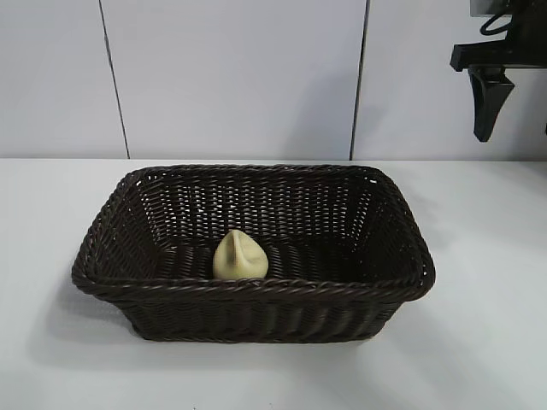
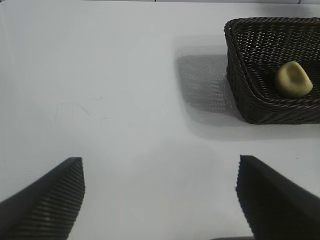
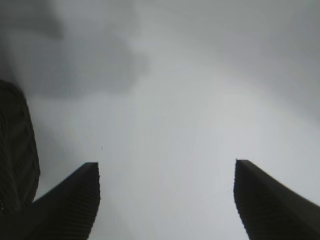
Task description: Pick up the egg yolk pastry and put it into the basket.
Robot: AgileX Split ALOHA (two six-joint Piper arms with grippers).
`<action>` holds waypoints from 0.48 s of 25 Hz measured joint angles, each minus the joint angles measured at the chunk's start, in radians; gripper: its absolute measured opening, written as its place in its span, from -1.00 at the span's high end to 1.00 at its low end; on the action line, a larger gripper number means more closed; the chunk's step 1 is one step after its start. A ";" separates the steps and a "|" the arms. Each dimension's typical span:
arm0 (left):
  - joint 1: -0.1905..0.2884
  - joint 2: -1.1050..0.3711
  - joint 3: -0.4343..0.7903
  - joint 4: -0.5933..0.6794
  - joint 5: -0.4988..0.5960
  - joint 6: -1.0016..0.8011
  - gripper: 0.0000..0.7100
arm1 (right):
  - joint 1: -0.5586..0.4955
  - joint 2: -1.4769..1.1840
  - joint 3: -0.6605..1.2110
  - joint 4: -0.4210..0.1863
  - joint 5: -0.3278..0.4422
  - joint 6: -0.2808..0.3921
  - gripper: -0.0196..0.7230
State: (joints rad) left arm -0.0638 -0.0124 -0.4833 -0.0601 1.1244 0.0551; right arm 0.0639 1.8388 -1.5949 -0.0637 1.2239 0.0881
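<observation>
The left gripper [image 2: 160, 200] is idling, fingers spread and empty. The egg yolk pastry [image 1: 240, 255] is already sitting inside the basket [image 1: 256, 295]. The right gripper [image 3: 167, 200], fingers spread empty, is hanging at upper right; only parking seems left.

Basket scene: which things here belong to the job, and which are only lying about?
Belonging to the job:
- egg yolk pastry, lying inside the basket
- basket
- right gripper, open and empty, up beside the basket

Not part of it:
- left gripper, open, parked over the table
- white table
</observation>
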 joint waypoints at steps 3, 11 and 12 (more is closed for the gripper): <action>0.000 0.000 0.000 0.000 0.000 0.000 -0.70 | 0.000 -0.081 0.090 0.000 0.000 -0.003 -0.51; 0.000 0.000 0.000 0.000 0.000 0.000 -0.70 | 0.000 -0.398 0.387 0.002 0.000 -0.003 -0.51; 0.000 0.000 0.000 0.000 0.000 0.000 -0.70 | 0.000 -0.444 0.425 0.002 0.000 -0.004 -0.51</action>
State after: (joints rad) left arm -0.0638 -0.0124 -0.4833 -0.0601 1.1244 0.0551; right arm 0.0639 1.3952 -1.1696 -0.0619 1.2239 0.0843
